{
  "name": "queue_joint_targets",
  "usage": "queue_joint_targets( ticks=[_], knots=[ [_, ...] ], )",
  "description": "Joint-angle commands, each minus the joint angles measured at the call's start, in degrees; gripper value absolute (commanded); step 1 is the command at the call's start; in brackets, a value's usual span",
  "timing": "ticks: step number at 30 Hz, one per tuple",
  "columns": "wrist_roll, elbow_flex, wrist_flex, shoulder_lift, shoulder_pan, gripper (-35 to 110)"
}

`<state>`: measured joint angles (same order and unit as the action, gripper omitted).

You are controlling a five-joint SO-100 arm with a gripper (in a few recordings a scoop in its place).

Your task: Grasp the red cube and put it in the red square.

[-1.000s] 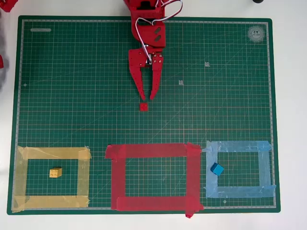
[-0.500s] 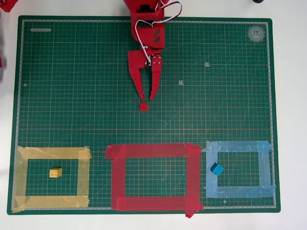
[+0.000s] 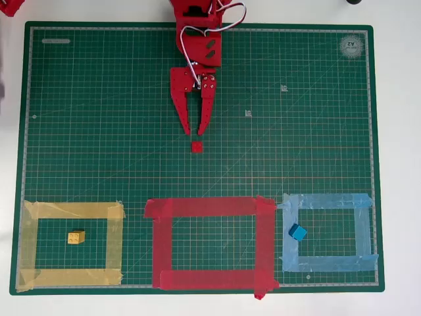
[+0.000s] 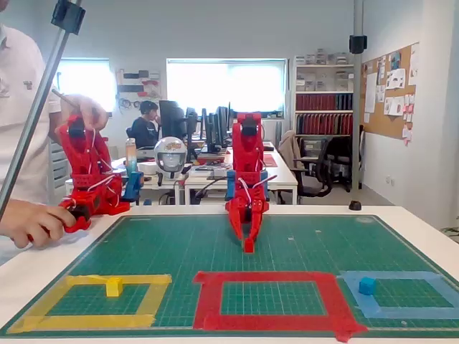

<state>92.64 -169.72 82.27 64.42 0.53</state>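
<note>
Office room behind white table (image 4: 401,222) with green cutting mat (image 4: 179,247); bright windows (image 4: 226,86) on back wall, desks with monitors (image 4: 215,129), seated person (image 4: 147,122), bookshelf (image 4: 323,93) with binders, corkboard (image 4: 394,89) on right wall, black office chair (image 4: 319,168), pale floor, daylight

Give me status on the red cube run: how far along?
Done: nothing placed. The red cube sits on the green mat, outside the red square. In hand: the gripper is nearly shut, tips just above the cube in the overhead view, gripping nothing. Left: close on the cube, carry it into the square, release.
</note>
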Motion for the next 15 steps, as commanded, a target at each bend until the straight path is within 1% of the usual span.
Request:
queue_joint_targets(
  ticks=[1, 3, 15],
  knots=[
    [0.8, 2.7, 1.5, -0.9, -1.3, 14],
    [1.3, 4.3, 1.5, -2.4, -1.8, 17],
    [3.3, 5.9, 1.5, -4.2, -2.2, 22]
  ],
)
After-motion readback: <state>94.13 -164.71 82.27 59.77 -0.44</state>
